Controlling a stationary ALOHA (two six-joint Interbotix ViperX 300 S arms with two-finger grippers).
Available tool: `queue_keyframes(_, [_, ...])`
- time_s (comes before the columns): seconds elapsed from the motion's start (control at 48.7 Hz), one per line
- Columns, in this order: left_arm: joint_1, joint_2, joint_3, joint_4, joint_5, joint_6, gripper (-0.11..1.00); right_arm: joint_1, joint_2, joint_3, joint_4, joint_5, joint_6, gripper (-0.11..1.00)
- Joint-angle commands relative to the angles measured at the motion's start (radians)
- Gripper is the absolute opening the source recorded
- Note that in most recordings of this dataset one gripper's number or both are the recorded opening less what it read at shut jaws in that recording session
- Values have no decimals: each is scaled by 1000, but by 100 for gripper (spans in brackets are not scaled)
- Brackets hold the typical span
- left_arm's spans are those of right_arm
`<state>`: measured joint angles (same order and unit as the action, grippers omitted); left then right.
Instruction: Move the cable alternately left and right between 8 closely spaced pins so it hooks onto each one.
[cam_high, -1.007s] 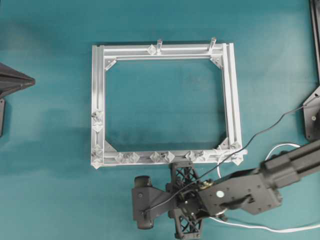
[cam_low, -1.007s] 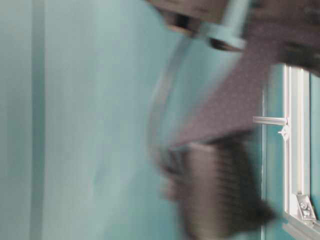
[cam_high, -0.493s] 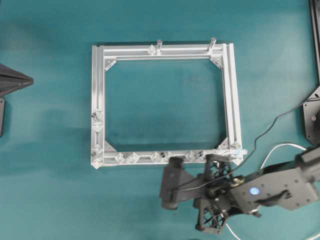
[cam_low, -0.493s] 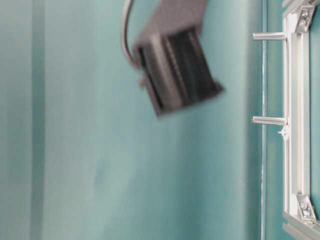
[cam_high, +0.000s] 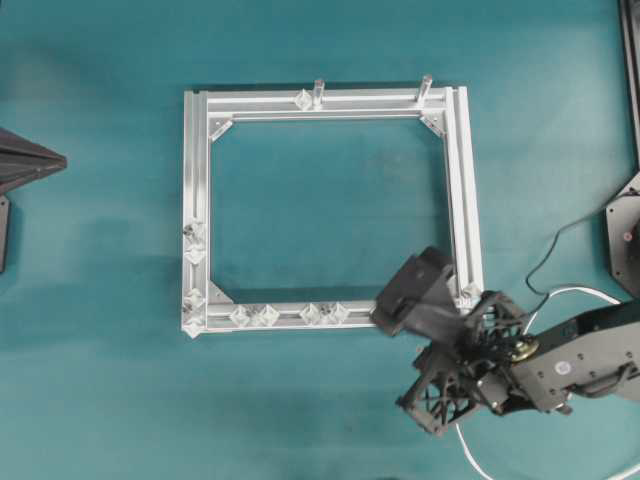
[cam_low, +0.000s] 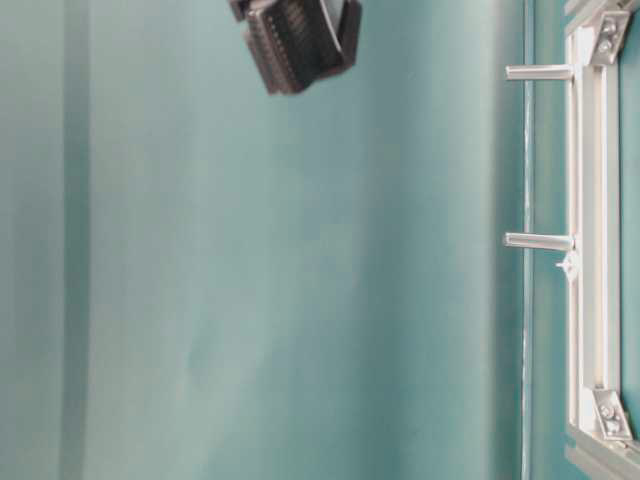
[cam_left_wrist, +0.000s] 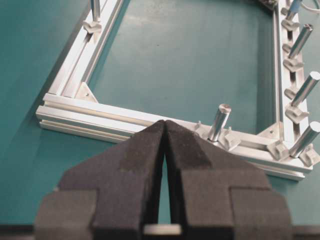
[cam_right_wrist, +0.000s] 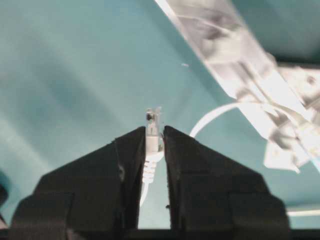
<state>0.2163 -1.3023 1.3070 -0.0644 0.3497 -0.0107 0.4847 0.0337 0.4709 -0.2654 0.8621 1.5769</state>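
My right gripper (cam_right_wrist: 154, 131) is shut on the small clear-whitish plug (cam_right_wrist: 153, 120) of the cable (cam_right_wrist: 215, 116). The white cord loops away behind it to the right. In the overhead view the right gripper (cam_high: 400, 300) hangs over the front right corner of the silver frame (cam_high: 196, 180), and cable (cam_high: 470, 448) trails out below the arm. Pins (cam_high: 312, 314) sit in a row along the front rail, with more pins (cam_high: 193, 245) on the left rail. In the table-level view the right gripper (cam_low: 300, 35) is well above the table. My left gripper (cam_left_wrist: 165, 122) is shut on nothing, short of the frame's left rail (cam_left_wrist: 115, 117).
Two taller grey posts (cam_high: 319, 90) (cam_high: 426, 84) stand on the far rail. A thin dark wire (cam_high: 560, 240) runs to the right arm. The left arm (cam_high: 25, 165) rests at the table's left edge. Teal table surface lies all around the frame.
The right gripper has swung right along the front rail to the frame's front right corner and turned toward the frame. The left arm has not moved.
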Motion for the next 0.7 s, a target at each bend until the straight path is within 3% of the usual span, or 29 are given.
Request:
queue_keyframes(0.0, [-2,8,-9,-2,-5,-8,0,0,-40,0,-14,20,46,13])
queue_keyframes(0.37, [-2,8,-9,-2,-5,-8,0,-57,-46,17,-15,25,244,13])
queue_keyframes(0.678, [-2,8,-9,-2,-3,-8,0,-91,-46,46,-15,17,322,13])
